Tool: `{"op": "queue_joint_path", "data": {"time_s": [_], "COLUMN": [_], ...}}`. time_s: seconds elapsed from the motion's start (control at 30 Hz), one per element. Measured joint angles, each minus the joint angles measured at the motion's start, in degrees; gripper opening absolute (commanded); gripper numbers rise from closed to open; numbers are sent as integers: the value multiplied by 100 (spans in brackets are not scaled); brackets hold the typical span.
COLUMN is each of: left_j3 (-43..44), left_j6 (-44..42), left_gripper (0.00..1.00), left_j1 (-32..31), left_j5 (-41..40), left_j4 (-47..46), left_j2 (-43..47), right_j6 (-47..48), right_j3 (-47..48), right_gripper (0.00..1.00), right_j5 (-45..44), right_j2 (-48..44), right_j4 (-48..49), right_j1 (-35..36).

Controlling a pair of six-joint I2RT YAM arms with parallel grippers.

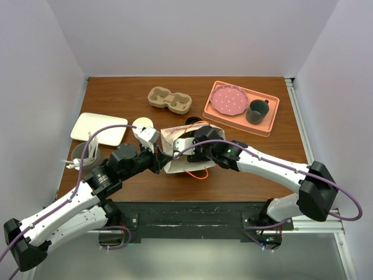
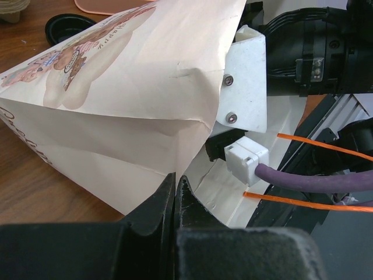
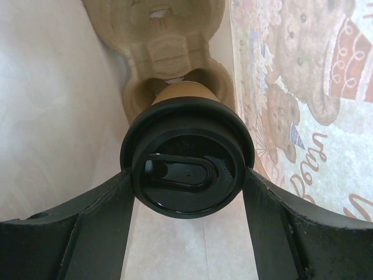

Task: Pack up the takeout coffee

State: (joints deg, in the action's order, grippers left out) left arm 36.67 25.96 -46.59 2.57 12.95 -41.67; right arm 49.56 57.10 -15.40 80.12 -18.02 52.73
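1. The right gripper (image 3: 186, 178) is inside the paper bag (image 2: 134, 105). Its two fingers (image 3: 99, 227) are spread about one lid-width and meet the black rim on both sides, clasping the takeout coffee (image 3: 186, 157).
2. The coffee sits directly between the right fingertips with its black lid facing the wrist camera. A band of tan cup wall shows just past the lid.
3. Beyond those fingertips, the cup's lower end sits in the near pocket of a pulp carrier (image 3: 160, 52) that lies in the bag. The carrier's other pocket is farther out from the fingers.
4. Left of the right fingers is the bag's plain white wall. Right of them is the wall with the teddy-bear print.
5. The left gripper (image 2: 176, 185) is pressed almost fully closed and pinches the bag's paper edge. The sheet fans away from its fingertips.
6. In the top view, the left fingertips hold the bag's left side and the right arm enters from the opposite side.
7. A loose black lid (image 1: 192, 121) lies just past the bag, beyond both grippers.
8. A second pulp carrier (image 1: 169, 100) and a pink tray (image 1: 236, 119) are well apart from all fingers. The tray holds a dotted plate (image 1: 228, 100) and a dark mug (image 1: 257, 111).
9. A white square plate (image 1: 99, 128) lies well to the left of the left fingers.
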Motion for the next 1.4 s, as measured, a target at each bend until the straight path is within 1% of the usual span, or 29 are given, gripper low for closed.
{"op": "queue_joint_path", "data": {"time_s": [0.37, 0.53, 0.93, 1.03, 1.17, 1.2, 1.27, 1.3, 1.37, 1.4], "left_j3": [0, 0, 0, 0, 0, 0, 0, 0, 0, 0], "left_j6": [0, 0, 2, 4, 7, 9, 11, 13, 24, 28], "left_gripper": [0, 0, 0, 0, 0, 0, 0, 0, 0, 0], "left_j1": [2, 4, 7, 7, 7, 7, 7, 7, 7, 7], "left_j5": [-33, -48, -87, -120, -146, -149, -151, -155, -186, -197], "left_j4": [-2, 0, 7, 9, 20, 33, 42, 42, 50, 57], "left_j2": [-11, -24, -31, -31, -31, -31, -31, -31, -31, -31], "right_j6": [-2, -13, -48, -52, -59, -61, -63, -63, -68, -68], "right_j3": [-48, -157, -398, -415, -474, -498, -518, -518, -518, -518], "right_gripper": [14, 14, 17, 20, 27, 32, 39, 46, 51, 55], "right_j5": [81, 103, 87, 81, 79, 76, 72, 70, 61, 48], "right_j2": [72, 133, 234, 293, 315, 317, 326, 343, 391, 415], "right_j4": [188, 387, 953, 1088, 1239, 1281, 1329, 1351, 1425, 1460], "right_j1": [-20, -31, -42, -42, -39, -39, -39, -39, -42, -42]}}
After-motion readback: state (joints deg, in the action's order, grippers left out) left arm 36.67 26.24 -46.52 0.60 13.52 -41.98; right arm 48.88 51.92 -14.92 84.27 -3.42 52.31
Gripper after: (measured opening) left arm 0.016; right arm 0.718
